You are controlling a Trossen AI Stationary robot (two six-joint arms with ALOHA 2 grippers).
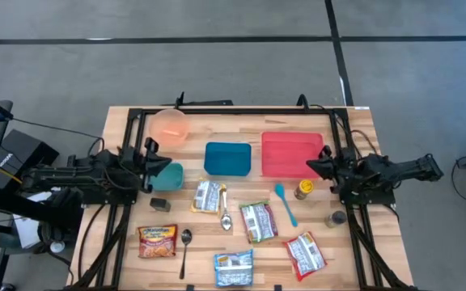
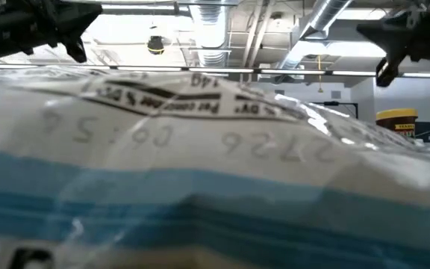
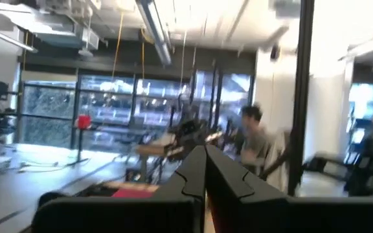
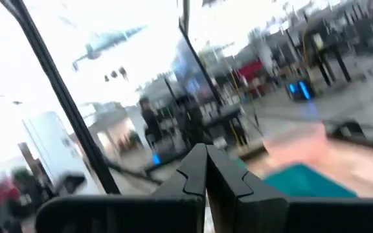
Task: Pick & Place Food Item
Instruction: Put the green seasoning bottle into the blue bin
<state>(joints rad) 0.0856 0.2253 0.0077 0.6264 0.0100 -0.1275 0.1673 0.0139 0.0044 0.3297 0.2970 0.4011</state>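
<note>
site: open lab or workshop hall | floor: bare grey concrete with dark lines | ceiling: exposed ducts [image 2: 327, 19] and pipes | far side: tall glazed windows [image 3: 109, 107], more workbenches, a person [image 3: 254, 139] standing | rig: wooden table [image 1: 128, 129] in a black frame

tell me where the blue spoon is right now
In the high view the blue spoon lies on the table's right half, just below the red tray, between the yellow-capped jar and a ramen packet.

even overhead light, both wrist views motion-blurred, low view blocked by an unfocused packet [image 2: 200, 149].
</note>
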